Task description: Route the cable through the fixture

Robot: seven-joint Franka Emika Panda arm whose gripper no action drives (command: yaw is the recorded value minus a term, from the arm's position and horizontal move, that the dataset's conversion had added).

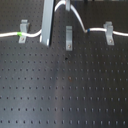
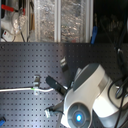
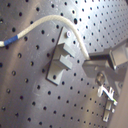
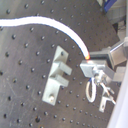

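In the first exterior view the cable (image 1: 79, 22) arches across the upper frame, from a green band at the left clip (image 1: 22, 31) up over the fixture (image 1: 69, 38) at upper centre and down to the right clip (image 1: 108, 32); a flat grey plate hangs just left.

In the second exterior view the arm (image 2: 87, 100) fills the lower right.

In the first wrist view the gripper (image 3: 91, 59) pinches the cable (white, blue-banded) right of the fixture.

The second wrist view agrees.

Cable (image 1: 80, 22) arcs above fixture (image 1: 68, 39), outside it.
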